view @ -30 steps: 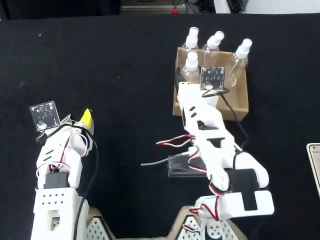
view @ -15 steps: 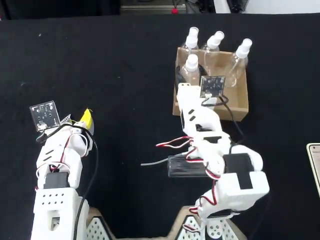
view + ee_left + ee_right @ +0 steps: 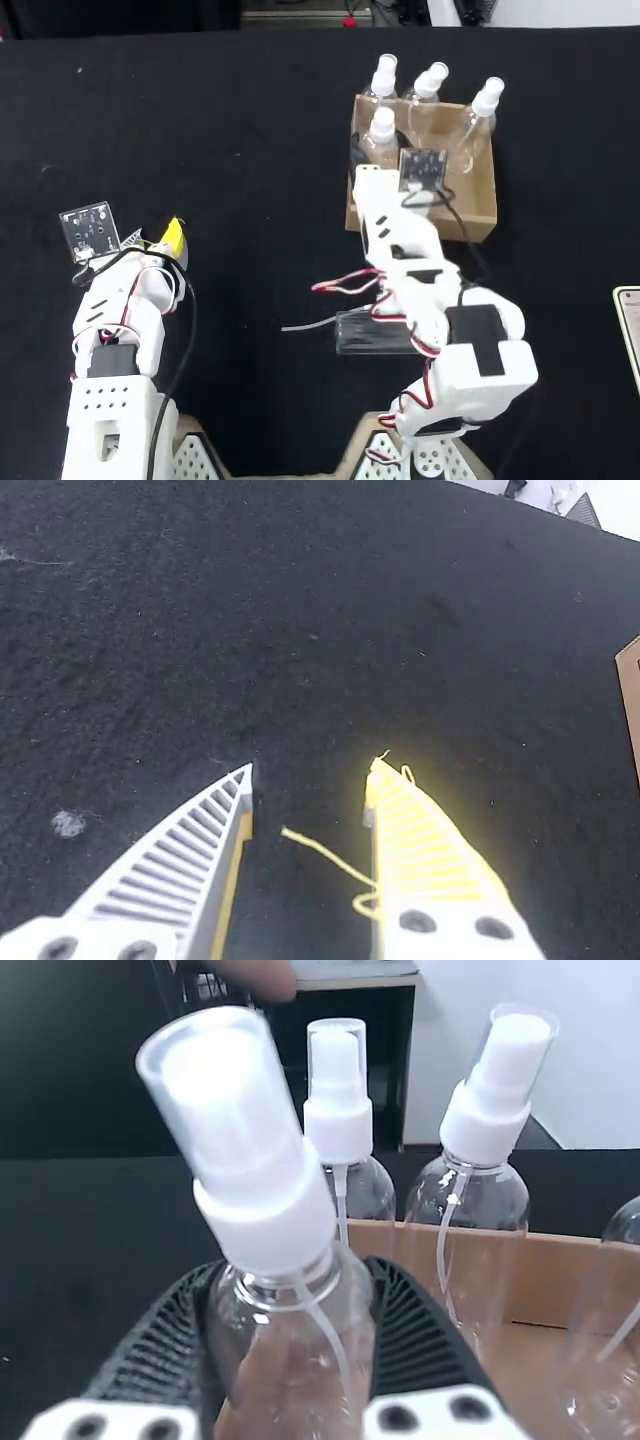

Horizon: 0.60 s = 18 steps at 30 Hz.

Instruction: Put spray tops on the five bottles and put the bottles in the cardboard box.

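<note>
1 tilted bottle (image 3: 262, 1190) sits clamped in the right claw (image 3: 295, 1280) at the cardboard box (image 3: 470, 225); it looks best stood upright before release. Meanwhile the left claw (image 3: 310, 770) gapes empty.

The right arm (image 3: 405, 240) has drawn back toward the near side. Its wrist camera board (image 3: 422, 168), a second ago over the middle of the cardboard box (image 3: 472, 226), now sits closer to the box's near-left wall. The arm's lower segments have folded up and shifted left. The spray-topped bottle (image 3: 270, 1210) clamped in the right gripper (image 3: 295, 1272) came slightly nearer with it.
</note>
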### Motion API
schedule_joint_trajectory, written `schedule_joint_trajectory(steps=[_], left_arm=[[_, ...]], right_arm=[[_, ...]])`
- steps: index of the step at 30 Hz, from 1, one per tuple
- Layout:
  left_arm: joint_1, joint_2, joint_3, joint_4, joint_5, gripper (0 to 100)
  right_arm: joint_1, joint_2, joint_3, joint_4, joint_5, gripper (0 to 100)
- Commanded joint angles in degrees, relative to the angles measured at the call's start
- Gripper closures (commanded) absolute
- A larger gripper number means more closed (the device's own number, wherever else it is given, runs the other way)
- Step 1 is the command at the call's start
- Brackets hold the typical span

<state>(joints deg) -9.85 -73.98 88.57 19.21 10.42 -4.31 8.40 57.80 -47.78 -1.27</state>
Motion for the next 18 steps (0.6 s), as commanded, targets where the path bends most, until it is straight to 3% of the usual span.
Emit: schedule_joint_trajectory(steps=[1,18], left_arm=[[-0.66,-0.70,-0.57,-0.70,0.62,82],[-0.66,-0.70,-0.57,-0.70,0.62,82]], right_arm=[[0.44,-0.57,-4.97,6.42,-0.44,98.4],[0.35,0.04,-4.88,7.21,-0.53,98.2]])
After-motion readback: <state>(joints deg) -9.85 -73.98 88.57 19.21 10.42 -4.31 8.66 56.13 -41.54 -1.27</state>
